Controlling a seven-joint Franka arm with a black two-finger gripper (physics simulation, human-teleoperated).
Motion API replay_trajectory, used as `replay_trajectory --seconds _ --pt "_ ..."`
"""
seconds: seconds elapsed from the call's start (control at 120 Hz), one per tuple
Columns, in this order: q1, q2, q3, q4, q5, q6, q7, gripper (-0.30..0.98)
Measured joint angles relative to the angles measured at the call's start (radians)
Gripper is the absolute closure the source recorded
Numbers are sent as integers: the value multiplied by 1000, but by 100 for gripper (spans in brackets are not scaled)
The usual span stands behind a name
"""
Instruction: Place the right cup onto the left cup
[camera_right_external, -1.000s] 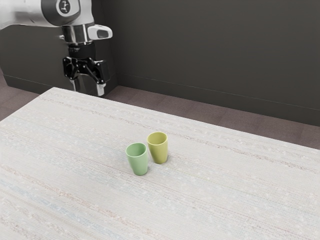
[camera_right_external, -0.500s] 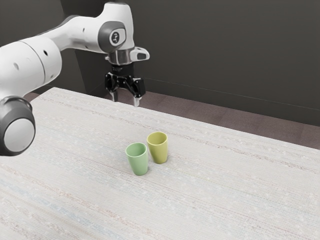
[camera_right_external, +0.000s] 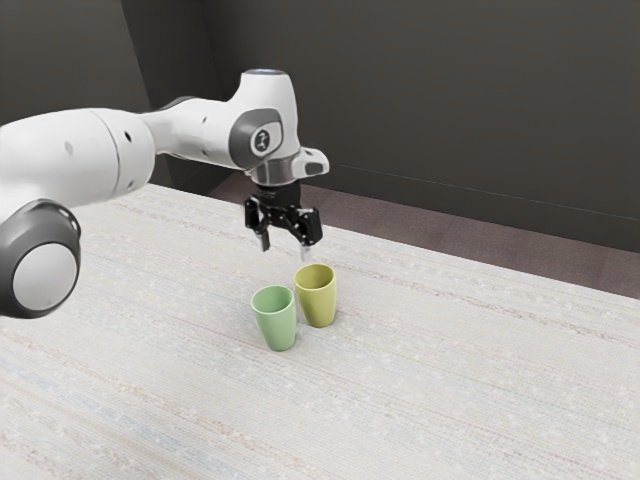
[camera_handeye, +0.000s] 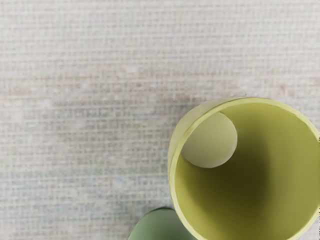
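Nearest in the exterior view, the green cup (camera_right_external: 275, 325) stands upright on the pale, streaked bench (camera_right_external: 450, 380). Just beyond it, towards the exterior view's right, is the yellow cup (camera_right_external: 318, 300), also upright (whether the two touch, I can't tell). Farther back and higher, the fingers (camera_right_external: 265, 240) hang open, well parted, near the yellow rim. The wrist view looks down into the yellow cup to its pale round bottom, with a bit of green beside it. Behind everything rises a dark wall (camera_right_external: 430, 100).
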Motion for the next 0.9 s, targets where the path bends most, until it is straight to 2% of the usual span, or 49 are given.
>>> replay_trajectory --seconds 0.592,0.65,0.808,0.9 --pt "2 43 -25 -112 -14 159 -6 0" --pt "1 44 -25 -114 -14 167 -5 8" --pt "-8 44 -24 -113 -5 180 -4 43" --pt "-9 44 -24 -113 -2 183 -4 58"
